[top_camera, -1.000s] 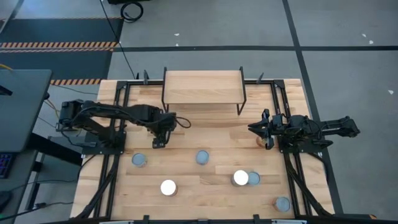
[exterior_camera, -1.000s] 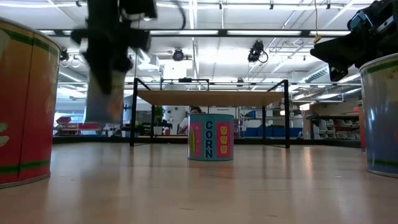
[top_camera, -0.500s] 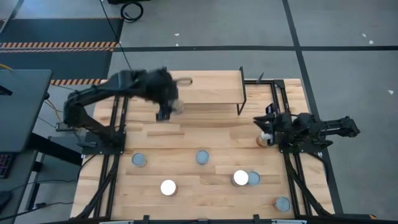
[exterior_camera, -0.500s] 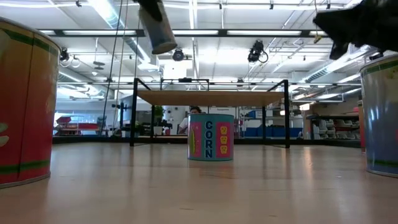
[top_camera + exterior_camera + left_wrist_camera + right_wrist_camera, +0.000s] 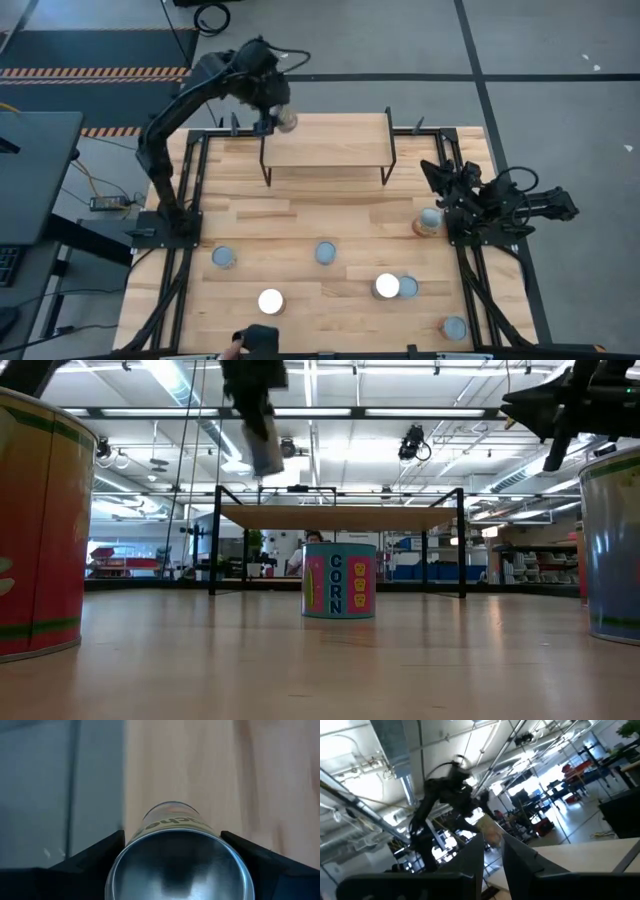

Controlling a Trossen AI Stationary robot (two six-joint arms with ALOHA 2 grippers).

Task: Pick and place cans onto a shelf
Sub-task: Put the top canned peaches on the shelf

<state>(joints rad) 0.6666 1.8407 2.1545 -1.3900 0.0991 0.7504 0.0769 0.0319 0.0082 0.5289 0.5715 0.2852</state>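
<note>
The left hand point(image 5: 277, 118) is raised over the left end of the shelf point(image 5: 325, 140), a small rack with a light wood top board on thin black metal legs standing at the far middle of the slatted wooden tabletop point(image 5: 300, 215). It is clamped on a small cylindrical tin with a shiny silver end and a pale label point(image 5: 175, 855); in the left wrist view the two dark fingers point(image 5: 95, 857) press on either side of the tin, with the light wood board beyond it. In the low view the held tin point(image 5: 265, 445) hangs tilted in the air above the shelf's left end, apart from the board.

The right hand point(image 5: 437, 180) sits at the right side of the tabletop, lifted above a tin with a bluish-grey top and orange side point(image 5: 429, 219) that stands just beside it. Its fingers look close together with nothing between them, though the blurred right wrist view leaves that unsure.

Six more tins stand on the near half of the tabletop: bluish-grey tops at the left point(image 5: 224, 257), the middle point(image 5: 325, 252) and the near right corner point(image 5: 454, 327), a bright white top point(image 5: 270, 300) near the front, and a white-topped tin point(image 5: 387, 286) touching a bluish one point(image 5: 407, 287). The low view shows a teal and pink tin labelled CORN point(image 5: 339, 581) in front of the shelf.
</note>
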